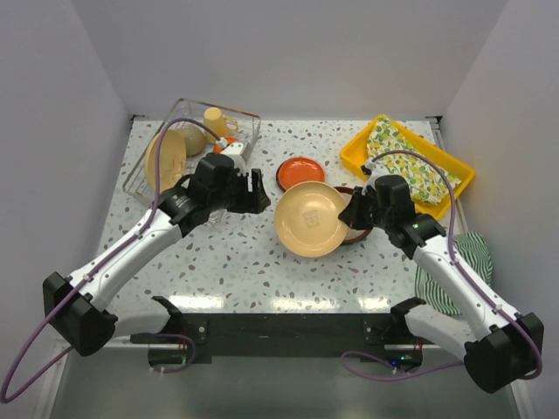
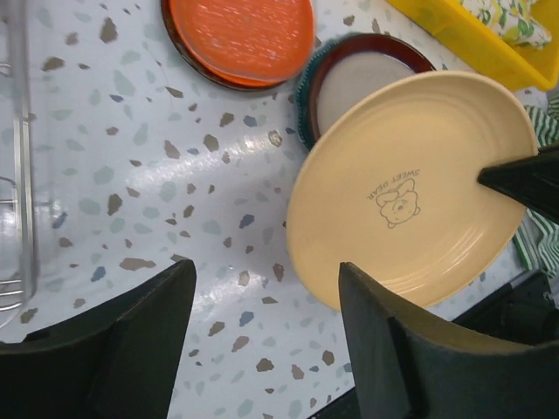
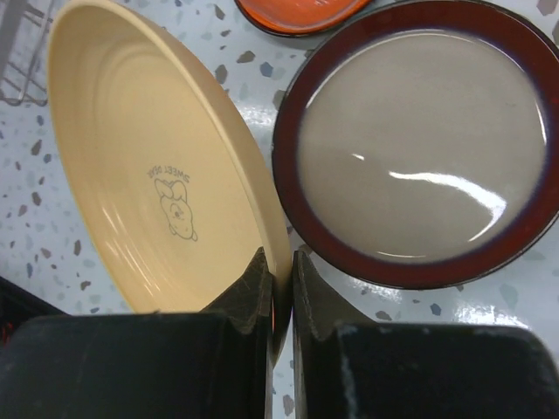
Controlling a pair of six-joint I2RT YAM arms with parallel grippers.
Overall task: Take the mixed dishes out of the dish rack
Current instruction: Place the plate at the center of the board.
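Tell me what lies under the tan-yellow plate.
The dark brown plate passes under an edge of the tan-yellow plate, over speckled table; anything else beneath is covered.

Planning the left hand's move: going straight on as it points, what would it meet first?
Likely bare table ahead of the open left hand; the tan plate in the right hand sits beside that line. Depth is unclear.

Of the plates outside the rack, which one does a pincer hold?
The pale yellow plate with the bear print: the right pincer grips its rim. The orange plate and the brown-rimmed plate lie flat, ungripped.
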